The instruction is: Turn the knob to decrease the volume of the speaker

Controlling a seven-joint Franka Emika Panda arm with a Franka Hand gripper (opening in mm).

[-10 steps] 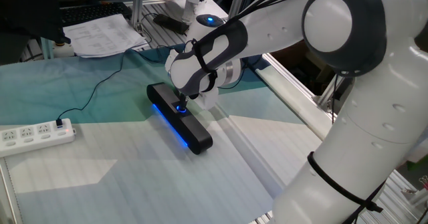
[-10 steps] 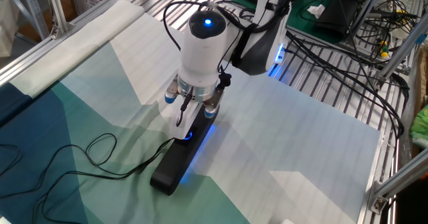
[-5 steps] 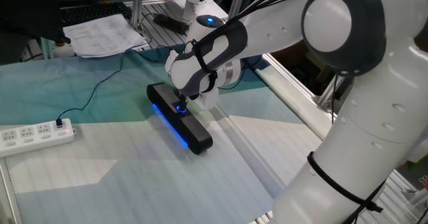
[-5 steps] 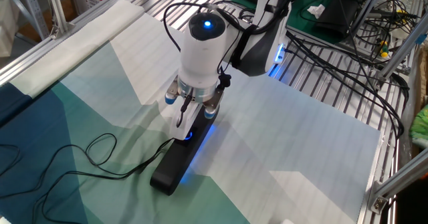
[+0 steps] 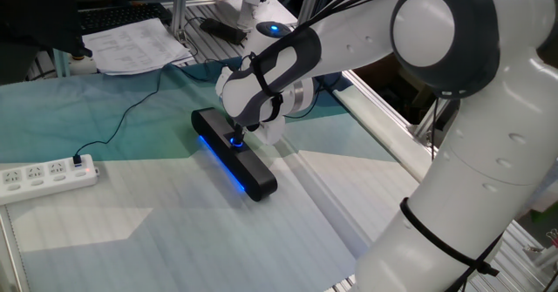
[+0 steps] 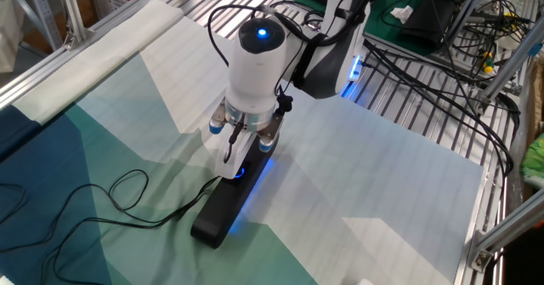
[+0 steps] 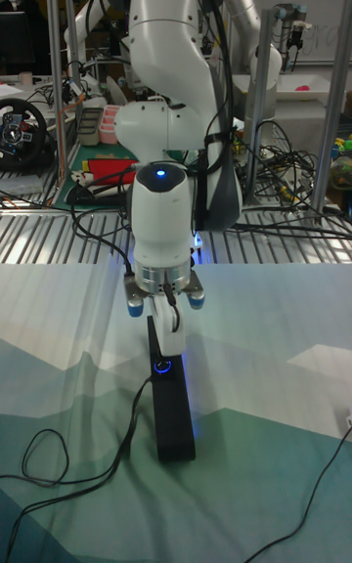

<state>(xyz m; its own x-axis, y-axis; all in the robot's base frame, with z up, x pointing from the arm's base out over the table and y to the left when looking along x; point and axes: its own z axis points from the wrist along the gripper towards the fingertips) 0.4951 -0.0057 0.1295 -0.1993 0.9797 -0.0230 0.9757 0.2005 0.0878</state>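
Note:
The speaker (image 5: 234,158) is a long black bar lying on the teal and white cloth, with a blue strip glowing along its front. It also shows as the speaker (image 6: 228,202) and the speaker (image 7: 172,411). The knob (image 5: 236,139) glows blue on its top near the middle; I see the knob (image 6: 239,172) and the knob (image 7: 162,366) too. My gripper (image 5: 236,130) points straight down over the knob, fingers pressed together, tips just above it. The gripper (image 6: 235,156) and the gripper (image 7: 170,330) look the same. I cannot see contact with the knob.
A white power strip (image 5: 48,177) lies at the left edge, and a thin black cable (image 5: 122,118) runs from it to the speaker. The cable (image 6: 110,204) loops on the cloth. Papers (image 5: 131,44) lie at the back. Metal frame rails (image 6: 425,123) border the cloth.

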